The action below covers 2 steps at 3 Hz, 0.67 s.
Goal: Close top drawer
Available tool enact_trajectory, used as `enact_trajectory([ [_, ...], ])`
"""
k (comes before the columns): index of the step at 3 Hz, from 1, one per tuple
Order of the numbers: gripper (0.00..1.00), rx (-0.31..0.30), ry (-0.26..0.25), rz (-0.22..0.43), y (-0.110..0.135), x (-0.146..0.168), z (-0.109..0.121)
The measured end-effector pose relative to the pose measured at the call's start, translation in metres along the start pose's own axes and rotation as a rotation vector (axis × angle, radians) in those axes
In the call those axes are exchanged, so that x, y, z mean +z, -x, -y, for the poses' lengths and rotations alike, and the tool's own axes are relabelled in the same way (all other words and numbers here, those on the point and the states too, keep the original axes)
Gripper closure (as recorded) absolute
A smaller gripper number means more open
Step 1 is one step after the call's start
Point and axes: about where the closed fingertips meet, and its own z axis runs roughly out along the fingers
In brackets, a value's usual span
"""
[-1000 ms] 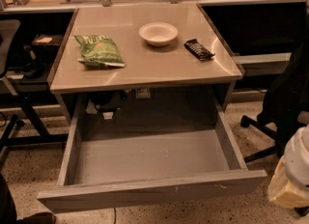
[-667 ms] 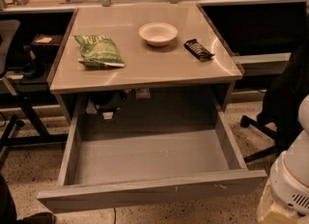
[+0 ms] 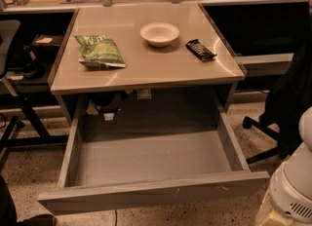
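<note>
The top drawer [image 3: 151,193] is pulled far out from under the desk. It is wide, grey and deep, its inside [image 3: 151,158] holds nothing, and its flat front panel carries small pale scuff marks. My gripper is partly in view. A white rounded part of my arm [image 3: 292,181] and part of the tan gripper show in the bottom right corner, just right of the drawer's front right corner.
The desk top [image 3: 146,69] holds a green snack bag [image 3: 100,52], a white bowl [image 3: 159,33] and a dark wrapped bar [image 3: 201,49]. A dark office chair [image 3: 287,103] stands at the right and a chair base [image 3: 19,127] at the left. Cables hang under the desk.
The white part of my arm has shifted left and lower in the bottom right corner, closer to the drawer's front corner. The drawer has not moved.
</note>
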Motion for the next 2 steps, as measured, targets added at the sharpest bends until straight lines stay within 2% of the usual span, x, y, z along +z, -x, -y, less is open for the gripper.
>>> enact_trajectory([
  [1, 1.0, 0.047, 0.011, 0.087, 0.012, 0.026, 0.021],
  [2, 1.0, 0.056, 0.012, 0.149, 0.033, 0.041, 0.045],
])
